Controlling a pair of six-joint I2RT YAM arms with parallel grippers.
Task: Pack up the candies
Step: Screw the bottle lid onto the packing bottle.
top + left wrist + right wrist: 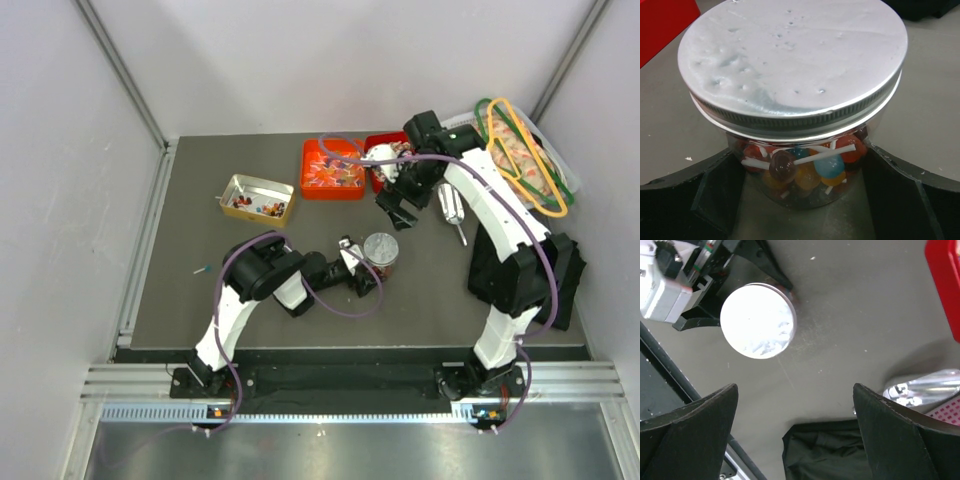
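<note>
A clear jar (pixel 380 250) with a silver screw lid (pixel 790 55) stands upright on the grey table, holding the candies (pixel 830 165), round coloured sweets on white sticks. My left gripper (pixel 801 150) straddles the jar low down, one black finger (pixel 710 195) close against each side. I cannot see whether the fingers press on the glass. From above, the left gripper (pixel 352 255) sits at the jar's left. More candies lie in an orange tray (pixel 332 168) and a gold tin (pixel 257 197). My right gripper (pixel 795 387) hangs open and empty above the table, with the jar's lid (pixel 758 320) below and to its left.
A second red tray (pixel 385 150) sits under the right arm's wrist. A shiny metal piece (pixel 452 210) lies right of the jar. A clear bin (pixel 525 155) with yellow and green loops stands at the back right. A small blue bit (pixel 201 270) lies at the table's left.
</note>
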